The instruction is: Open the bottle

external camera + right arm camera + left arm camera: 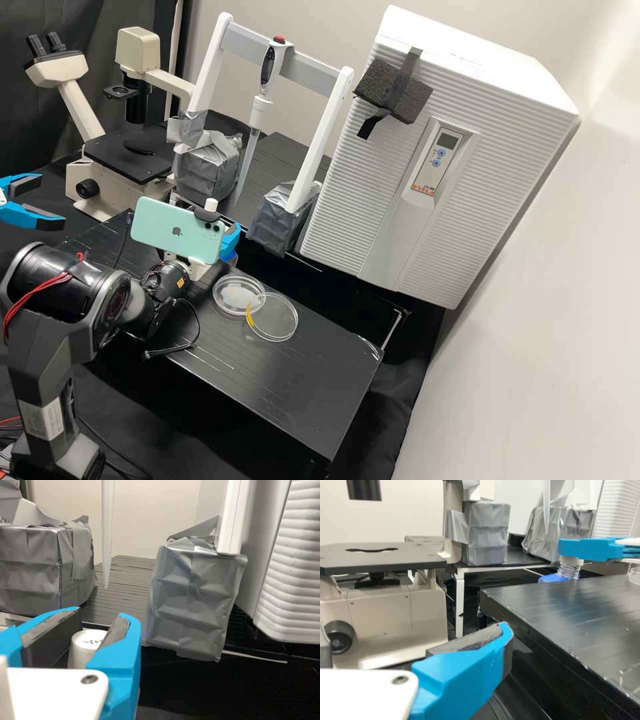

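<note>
The right tool [95, 630] is clamped on the smooth white cylindrical cap [86, 652] of the clear bottle [568, 571]. The left tool [28, 199] is held level, wide open, empty.

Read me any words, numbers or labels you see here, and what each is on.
The white machine's panel: orange print, too small to read.
The bottle cap in the right claw: handwritten marks, not legible.
The phone: a logo, no words.
</note>
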